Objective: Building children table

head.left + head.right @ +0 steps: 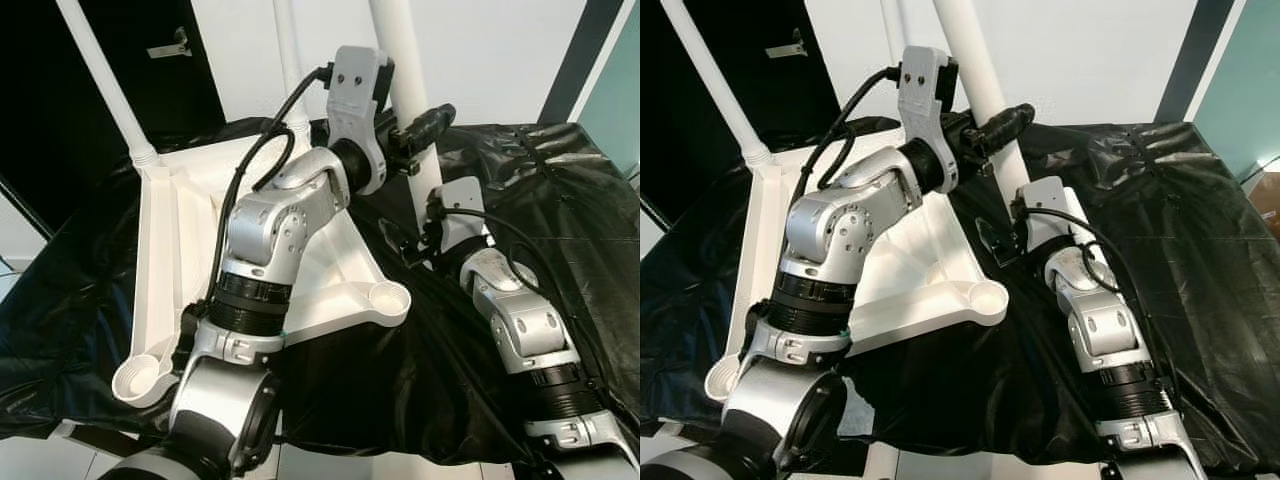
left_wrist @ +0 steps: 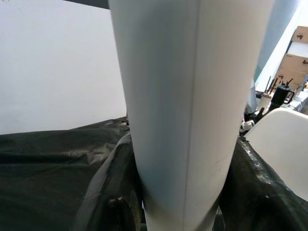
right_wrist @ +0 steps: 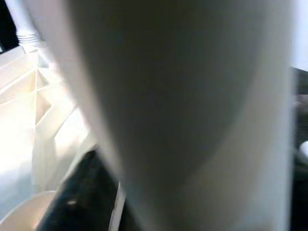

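Observation:
A white plastic table top (image 1: 165,240) lies upside down on a black sheet. Two white legs (image 1: 100,70) stand in its far corner sockets. A third white leg (image 1: 398,50) is held tilted to the right of the top. My left gripper (image 1: 418,130) is shut around that leg, black fingers wrapped across it. The leg (image 2: 185,106) looms close in the left wrist view. My right gripper (image 1: 415,235) sits low at the leg's foot, and the leg (image 3: 192,115) is blurred right before it. Two near corner sockets (image 1: 385,297) hold no leg.
The black sheet (image 1: 560,200) covers the whole work surface, wrinkled on the right. A dark door (image 1: 60,110) stands at the back left, a white wall behind. Boxes and bottles (image 2: 284,91) show beyond the sheet in the left wrist view.

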{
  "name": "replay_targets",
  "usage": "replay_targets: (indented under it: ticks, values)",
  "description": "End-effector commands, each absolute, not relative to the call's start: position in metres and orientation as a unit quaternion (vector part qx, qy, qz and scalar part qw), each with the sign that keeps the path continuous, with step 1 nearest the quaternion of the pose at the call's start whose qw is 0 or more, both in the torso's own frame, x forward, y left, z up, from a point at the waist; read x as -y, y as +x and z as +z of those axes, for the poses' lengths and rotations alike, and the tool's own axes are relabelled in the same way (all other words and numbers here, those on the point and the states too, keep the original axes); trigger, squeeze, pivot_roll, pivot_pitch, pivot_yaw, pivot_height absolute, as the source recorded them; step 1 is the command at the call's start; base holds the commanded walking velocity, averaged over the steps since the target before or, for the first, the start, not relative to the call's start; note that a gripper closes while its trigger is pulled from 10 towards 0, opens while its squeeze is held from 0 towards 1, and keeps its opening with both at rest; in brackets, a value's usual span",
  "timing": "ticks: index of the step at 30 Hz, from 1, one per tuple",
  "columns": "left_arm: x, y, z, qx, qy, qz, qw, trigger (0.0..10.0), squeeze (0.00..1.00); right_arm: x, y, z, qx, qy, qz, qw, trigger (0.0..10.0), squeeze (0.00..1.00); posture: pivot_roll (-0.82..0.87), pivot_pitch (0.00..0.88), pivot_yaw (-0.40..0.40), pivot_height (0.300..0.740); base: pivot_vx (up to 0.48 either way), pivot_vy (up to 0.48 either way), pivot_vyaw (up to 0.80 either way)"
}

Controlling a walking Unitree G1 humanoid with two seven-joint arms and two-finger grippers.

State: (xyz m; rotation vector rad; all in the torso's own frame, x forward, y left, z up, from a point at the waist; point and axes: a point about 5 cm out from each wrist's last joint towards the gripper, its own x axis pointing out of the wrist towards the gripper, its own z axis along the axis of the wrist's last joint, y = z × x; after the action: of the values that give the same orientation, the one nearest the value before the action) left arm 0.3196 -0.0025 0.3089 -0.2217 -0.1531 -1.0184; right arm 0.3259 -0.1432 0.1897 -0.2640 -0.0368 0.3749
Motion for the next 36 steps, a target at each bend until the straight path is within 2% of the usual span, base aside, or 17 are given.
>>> replay_targets:
  ticks: [1,13,14,15,16,17,19,20,21,28,36]
  values:
    - [0.012,0.309,0.314,0.082,-0.105,-0.514,0.847,10.0,0.0,0.136,0.325,0.192,0.015,-0.132,0.204,0.97,0.0,0.0,-0.11,0.0,0.04,0.74,0.0,0.0,0.0]
    - [0.015,0.306,0.311,0.081,-0.095,-0.523,0.843,10.0,0.0,0.139,0.322,0.188,-0.002,-0.134,0.197,0.971,0.0,0.0,-0.11,0.0,0.045,0.74,0.0,0.0,0.0]
    - [0.015,0.306,0.31,0.082,-0.091,-0.524,0.843,10.0,1.0,0.142,0.323,0.187,-0.006,-0.132,0.187,0.973,0.0,0.0,-0.11,0.0,0.046,0.74,0.0,0.0,0.0]
    - [0.013,0.306,0.308,0.082,-0.088,-0.522,0.844,10.0,1.0,0.145,0.325,0.187,-0.011,-0.129,0.171,0.977,4.7,0.0,-0.11,0.0,0.048,0.74,0.0,0.0,0.0]
    - [0.013,0.306,0.308,0.082,-0.088,-0.522,0.844,10.0,1.0,0.145,0.325,0.187,-0.011,-0.129,0.171,0.977,4.7,0.0,-0.11,0.0,0.048,0.74,0.0,0.0,0.0]
    - [0.011,0.307,0.307,0.085,-0.08,-0.515,0.849,10.0,1.0,0.148,0.326,0.186,-0.014,-0.121,0.156,0.98,10.0,0.0,-0.11,0.0,0.048,0.74,0.0,0.0,0.0]
    - [0.008,0.308,0.307,0.088,-0.072,-0.509,0.853,10.0,1.0,0.15,0.327,0.186,-0.015,-0.112,0.145,0.983,10.0,0.0,-0.1,0.0,0.048,0.74,0.0,0.0,0.0]
    - [0.007,0.309,0.306,0.09,-0.063,-0.504,0.857,10.0,0.88,0.151,0.328,0.186,-0.016,-0.109,0.136,0.984,10.0,0.0,-0.1,0.0,0.049,0.74,0.0,0.0,0.0]
    - [0.005,0.31,0.304,0.091,-0.056,-0.499,0.86,10.0,0.0,0.153,0.329,0.186,-0.017,-0.106,0.129,0.986,10.0,0.0,-0.1,0.0,0.049,0.74,0.0,0.0,0.0]
    - [-0.004,0.309,0.294,0.088,-0.032,-0.492,0.865,10.0,0.0,0.159,0.329,0.187,-0.013,-0.084,0.097,0.992,10.0,0.0,-0.09,0.0,0.051,0.74,0.0,0.0,0.0]
    - [-0.03,0.31,0.262,0.058,0.013,-0.466,0.883,10.0,0.0,0.168,0.323,0.191,0.021,-0.03,0.049,0.998,10.0,0.0,-0.08,0.0,0.047,0.74,0.0,0.0,0.0]
